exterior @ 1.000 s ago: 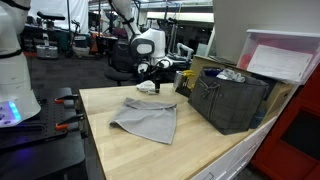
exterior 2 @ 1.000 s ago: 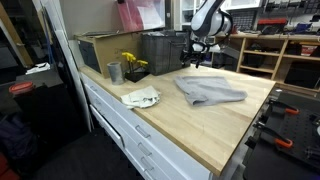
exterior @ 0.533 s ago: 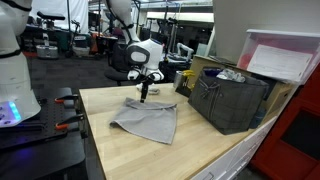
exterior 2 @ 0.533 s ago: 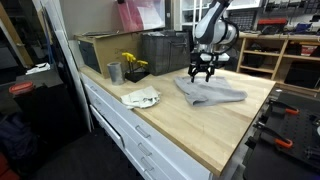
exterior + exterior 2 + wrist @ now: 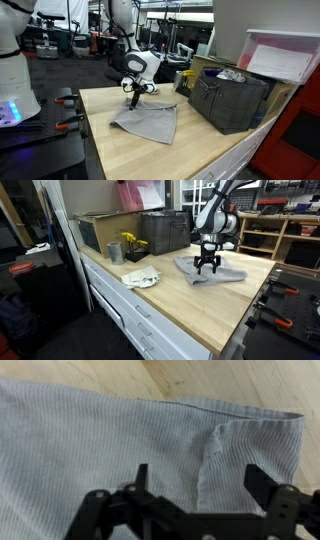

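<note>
Grey cloth (image 5: 100, 440) lies directly under gripper (image 5: 196, 475), jaws wide, empty; fold ridge (image 5: 207, 460) sits btwn them, prob. not touching yet.

Single arm (image 5: 122, 20) enters from 11 o'clock in an exterior view and bends at the white wrist (image 5: 141, 65). Gripper (image 5: 133, 99) hangs below the wrist, aimed toward 6 o'clock with a slight lean to 7 o'clock. In both exterior views it points downward. In the wrist view the gripper (image 5: 198, 475) enters from 6 o'clock. Both black fingers (image 5: 141, 472) reach toward 12 o'clock, jaws set wide apart.
</note>
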